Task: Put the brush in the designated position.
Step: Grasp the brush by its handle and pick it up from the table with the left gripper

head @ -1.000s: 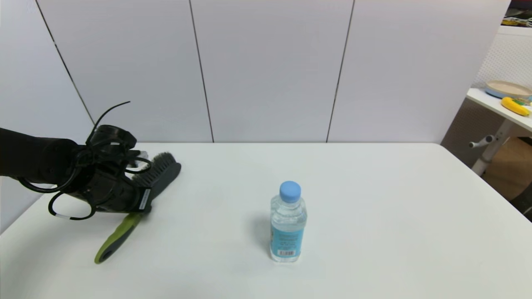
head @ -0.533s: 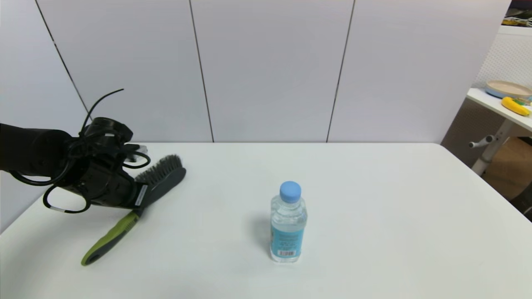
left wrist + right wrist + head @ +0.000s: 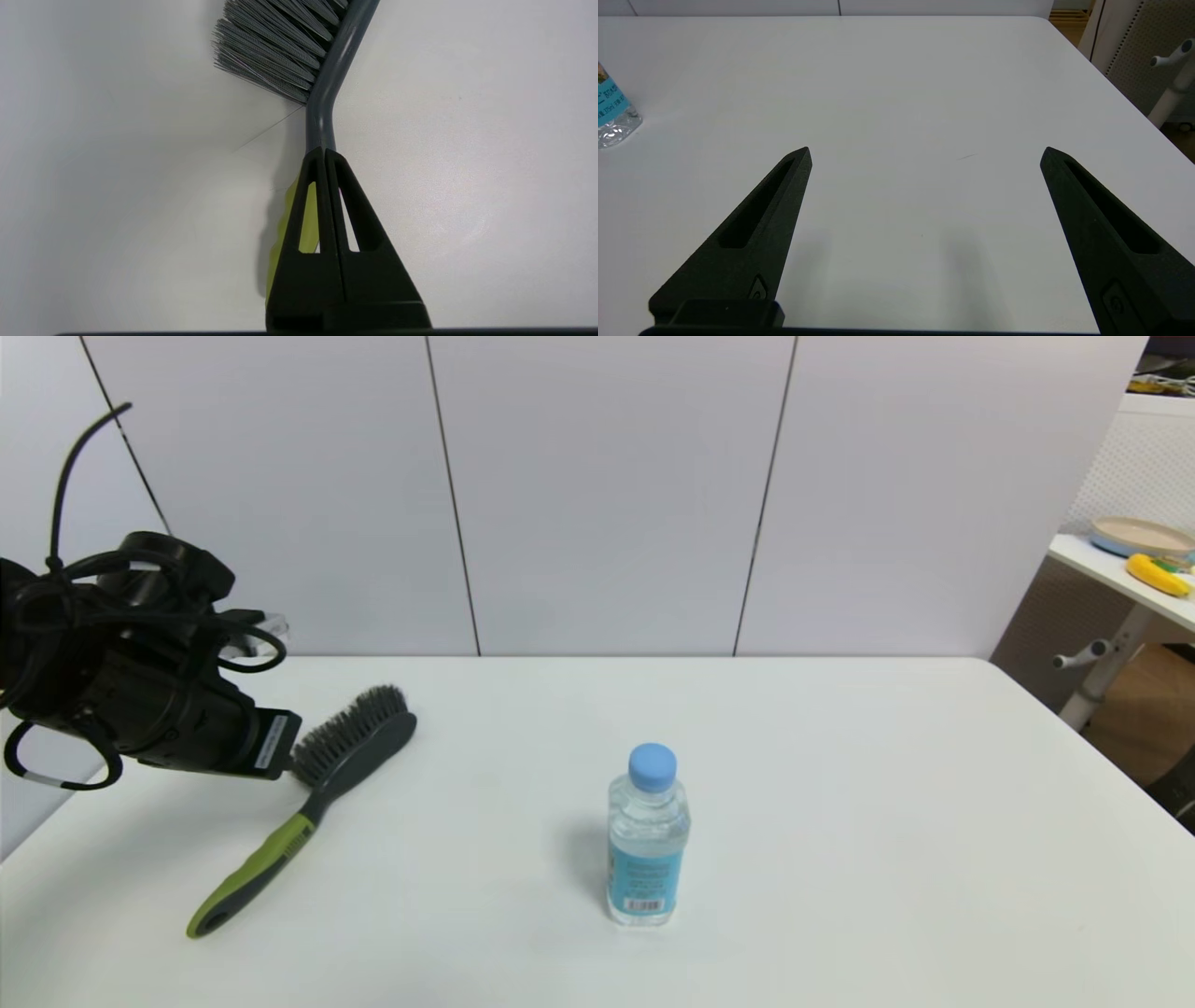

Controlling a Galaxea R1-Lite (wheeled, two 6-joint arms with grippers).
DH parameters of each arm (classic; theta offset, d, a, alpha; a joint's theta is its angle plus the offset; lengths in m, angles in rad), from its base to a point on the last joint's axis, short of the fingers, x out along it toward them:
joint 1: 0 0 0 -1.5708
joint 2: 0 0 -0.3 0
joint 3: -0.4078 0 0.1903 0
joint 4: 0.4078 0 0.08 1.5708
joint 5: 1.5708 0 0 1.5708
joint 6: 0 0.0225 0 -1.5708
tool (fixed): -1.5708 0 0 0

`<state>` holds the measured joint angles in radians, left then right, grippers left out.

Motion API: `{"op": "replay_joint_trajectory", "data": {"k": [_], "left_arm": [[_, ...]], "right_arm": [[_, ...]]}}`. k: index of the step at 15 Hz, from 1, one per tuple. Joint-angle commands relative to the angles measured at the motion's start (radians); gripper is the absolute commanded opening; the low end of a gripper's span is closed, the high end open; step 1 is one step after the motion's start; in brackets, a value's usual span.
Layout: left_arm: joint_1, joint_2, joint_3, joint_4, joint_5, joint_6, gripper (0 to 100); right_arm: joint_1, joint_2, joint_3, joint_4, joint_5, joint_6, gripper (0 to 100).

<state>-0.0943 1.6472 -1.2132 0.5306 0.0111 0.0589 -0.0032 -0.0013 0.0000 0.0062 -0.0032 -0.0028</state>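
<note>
The brush point(image 3: 308, 807) lies flat on the white table point(image 3: 840, 821) at the left, its dark grey bristled head toward the wall and its lime-green handle toward the front-left corner. My left gripper point(image 3: 278, 747) hangs in the air just left of the head, apart from the brush. In the left wrist view its two fingers point(image 3: 323, 154) are pressed together with nothing between them, and the brush point(image 3: 327, 93) lies on the table beyond them. My right gripper point(image 3: 924, 151) stands open over bare tabletop. No mark on the table shows the designated position.
A water bottle point(image 3: 646, 840) with a blue cap stands upright near the table's middle, right of the brush; its base point(image 3: 609, 116) also shows in the right wrist view. A side table point(image 3: 1120, 574) with a plate and a banana stands off the far right.
My left gripper has risen. The brush has swung slightly and now lies free on the table. The bottle has not moved.
</note>
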Motion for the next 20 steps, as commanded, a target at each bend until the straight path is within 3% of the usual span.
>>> {"op": "replay_joint_trajectory", "data": {"k": [1, 2, 3, 10, 15, 20], "left_arm": [[-0.001, -0.035, 0.003, 0.002, 0.000, 0.007, 0], [-0.001, -0.033, 0.004, 0.002, -0.002, 0.018, 0], [-0.002, -0.032, 0.009, 0.003, -0.003, 0.019, 100], [-0.001, 0.017, 0.030, 0.000, -0.002, 0.030, 100], [0.024, 0.062, 0.055, -0.008, -0.034, 0.162, 100], [0.034, 0.114, 0.107, -0.097, -0.059, 0.239, 100]], "right_arm": [[0.000, 0.001, 0.002, 0.000, 0.000, 0.000, 100], [0.000, 0.001, 0.002, 0.000, 0.000, 0.000, 100], [0.000, 0.001, 0.002, 0.000, 0.000, 0.000, 100], [0.000, 0.001, 0.002, 0.000, 0.000, 0.000, 100], [0.000, 0.001, 0.002, 0.000, 0.000, 0.000, 100], [0.000, 0.001, 0.002, 0.000, 0.000, 0.000, 100]]}}
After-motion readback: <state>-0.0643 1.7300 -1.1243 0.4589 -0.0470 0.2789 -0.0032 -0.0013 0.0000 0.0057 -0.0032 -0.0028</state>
